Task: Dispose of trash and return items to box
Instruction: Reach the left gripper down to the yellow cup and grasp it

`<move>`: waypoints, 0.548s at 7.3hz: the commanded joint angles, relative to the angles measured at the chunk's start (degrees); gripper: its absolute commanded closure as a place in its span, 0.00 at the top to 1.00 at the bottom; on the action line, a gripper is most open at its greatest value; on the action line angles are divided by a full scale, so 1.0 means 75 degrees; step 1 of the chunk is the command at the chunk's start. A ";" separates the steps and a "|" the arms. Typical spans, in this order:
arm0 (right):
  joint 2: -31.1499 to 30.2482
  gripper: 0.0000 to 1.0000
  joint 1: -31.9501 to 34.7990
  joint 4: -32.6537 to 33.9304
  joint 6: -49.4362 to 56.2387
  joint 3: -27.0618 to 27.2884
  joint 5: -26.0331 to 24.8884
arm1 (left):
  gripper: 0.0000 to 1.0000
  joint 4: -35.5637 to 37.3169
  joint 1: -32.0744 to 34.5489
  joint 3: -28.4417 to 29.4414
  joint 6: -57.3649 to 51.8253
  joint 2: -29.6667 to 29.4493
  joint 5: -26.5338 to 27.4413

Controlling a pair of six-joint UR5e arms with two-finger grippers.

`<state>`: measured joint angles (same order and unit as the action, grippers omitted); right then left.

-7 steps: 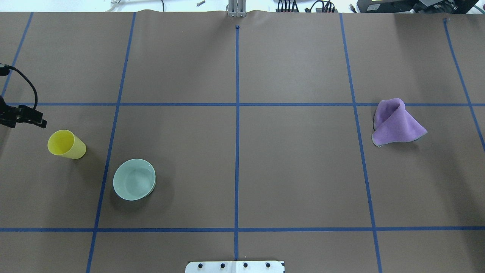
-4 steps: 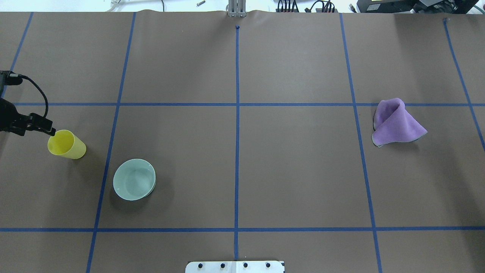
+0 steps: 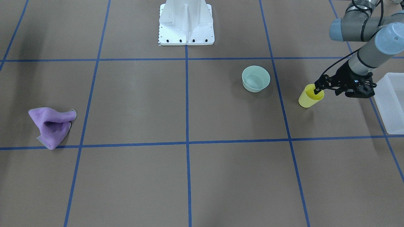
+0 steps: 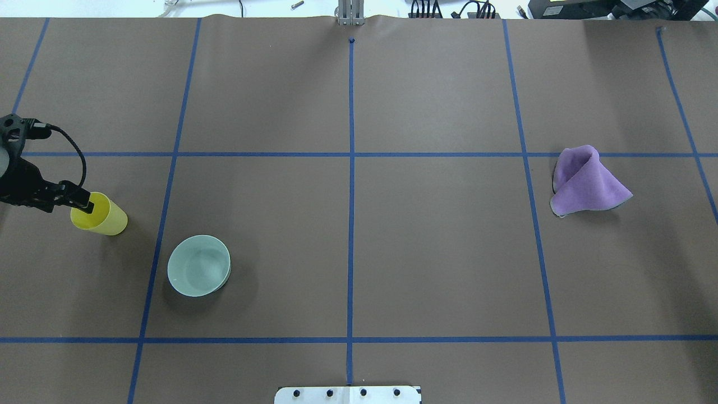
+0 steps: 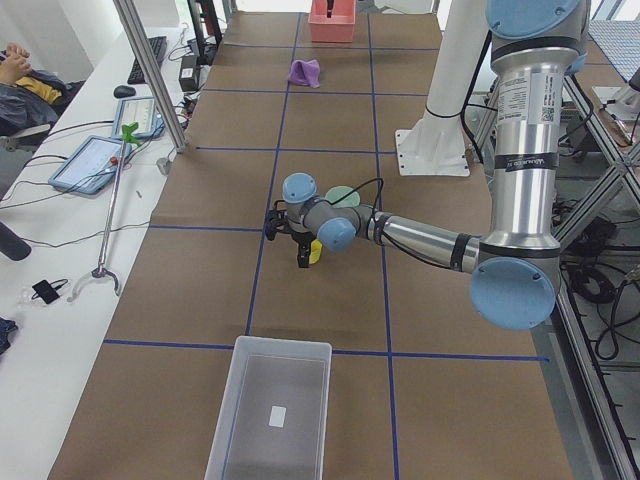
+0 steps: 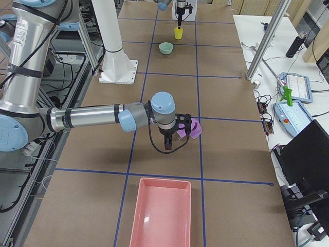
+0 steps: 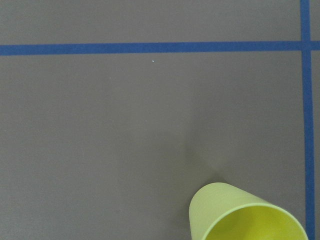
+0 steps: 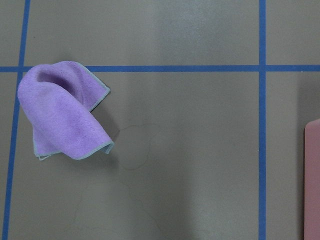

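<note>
The yellow cup [image 4: 106, 219] stands upright at the table's left; it also shows in the front view [image 3: 309, 99] and the left wrist view [image 7: 245, 215]. My left gripper [image 4: 84, 203] is at the cup's rim [image 3: 316, 90], open, with one fingertip inside the mouth. The mint-green bowl [image 4: 199, 265] sits upright to the cup's right [image 3: 256, 78], untouched. The frosted box [image 3: 391, 101] stands empty past the cup at the table's left end [image 5: 270, 410]. My right gripper [image 6: 167, 146] hovers beside the purple cloth [image 6: 190, 128]; it is open.
The purple cloth [image 4: 586, 179] lies crumpled on the right side [image 8: 62, 110]. A pink tray [image 6: 159, 211] sits empty at the table's right end. The white pedestal [image 3: 186, 22] stands at the robot's edge. Blue tape lines grid the brown table.
My left gripper has moved right and toward the robot's side, from beside the cup to its rim, one fingertip now inside the mouth. Cup, bowl and cloth have not moved.
</note>
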<state>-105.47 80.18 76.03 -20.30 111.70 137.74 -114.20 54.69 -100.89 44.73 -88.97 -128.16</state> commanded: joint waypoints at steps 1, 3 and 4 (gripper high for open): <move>0.0000 1.00 -0.0026 -0.0001 0.0000 -0.0057 -0.0002 | 0.24 -0.0008 -0.0097 0.0022 0.0059 0.0004 0.0166; 0.0012 1.00 -0.0027 -0.0013 0.0012 -0.0139 -0.0002 | 0.00 -0.0008 -0.0097 0.0033 0.0094 -0.0008 0.0096; 0.0012 1.00 -0.0038 -0.0013 0.0012 -0.0162 -0.0002 | 0.00 -0.0008 -0.0097 -0.0094 0.0094 -0.0019 -0.0032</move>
<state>-105.41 79.96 75.95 -20.25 110.75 137.73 -114.26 53.97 -100.88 45.37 -89.01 -127.51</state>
